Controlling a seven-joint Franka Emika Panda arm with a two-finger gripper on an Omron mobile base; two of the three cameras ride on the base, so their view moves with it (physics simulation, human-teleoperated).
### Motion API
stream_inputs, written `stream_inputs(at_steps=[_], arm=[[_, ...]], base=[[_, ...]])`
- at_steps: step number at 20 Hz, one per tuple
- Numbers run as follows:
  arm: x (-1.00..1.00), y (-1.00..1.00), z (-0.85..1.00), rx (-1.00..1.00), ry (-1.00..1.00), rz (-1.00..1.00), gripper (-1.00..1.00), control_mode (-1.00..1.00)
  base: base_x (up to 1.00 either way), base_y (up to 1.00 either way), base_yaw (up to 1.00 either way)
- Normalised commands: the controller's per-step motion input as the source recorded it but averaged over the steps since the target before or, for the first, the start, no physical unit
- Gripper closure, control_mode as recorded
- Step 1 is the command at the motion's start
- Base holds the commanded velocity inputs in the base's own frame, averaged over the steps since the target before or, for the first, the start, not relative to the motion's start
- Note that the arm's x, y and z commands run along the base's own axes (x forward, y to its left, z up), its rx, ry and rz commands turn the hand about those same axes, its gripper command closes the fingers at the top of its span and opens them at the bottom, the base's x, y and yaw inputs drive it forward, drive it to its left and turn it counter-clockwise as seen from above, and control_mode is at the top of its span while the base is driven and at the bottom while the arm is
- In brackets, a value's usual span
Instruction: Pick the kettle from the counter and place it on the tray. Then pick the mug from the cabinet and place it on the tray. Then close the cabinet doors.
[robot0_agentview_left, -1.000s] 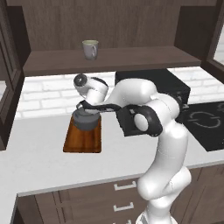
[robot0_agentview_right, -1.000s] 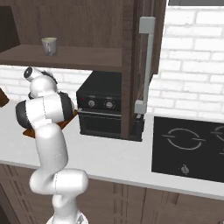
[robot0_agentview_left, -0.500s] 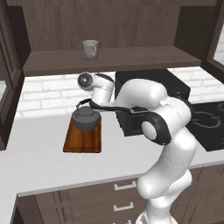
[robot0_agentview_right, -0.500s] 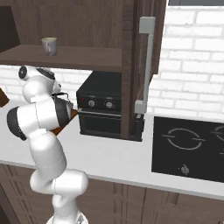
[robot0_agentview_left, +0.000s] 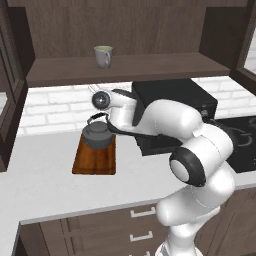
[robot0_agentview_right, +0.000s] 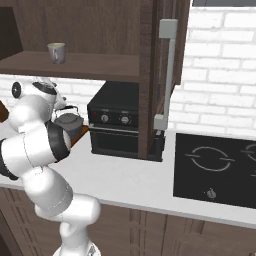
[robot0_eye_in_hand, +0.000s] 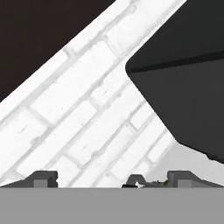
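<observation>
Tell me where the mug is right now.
The mug stands on the cabinet shelf, left of centre in the left base view, above the kettle sitting on the tray.

No words, brands or numbers can be read anywhere. The only marks are white ring-shaped burner outlines on the black cooktop (robot0_agentview_right: 216, 167) at the right of the right base view; the oven's (robot0_agentview_right: 117, 125) knobs bear no legible markings.
</observation>
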Motion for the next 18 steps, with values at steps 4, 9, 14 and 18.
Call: stream_inputs(at_steps=[4,9,14,18], arm=[[-0.68,0.02,0.16,0.03,-0.01,0.0,-1.0,-1.0],[-0.6,0.0,0.37,0.01,-0.01,0.0,-1.0,-1.0],[-0.46,0.0,0.56,0.0,-0.03,0.0,-1.0,-1.0],[-0.33,0.03,0.64,0.0,-0.09,0.0,-1.0,-1.0]], base=[[0.0,0.0,0.0],[0.0,0.0,0.0],[0.0,0.0,0.0],[0.0,0.0,0.0]])
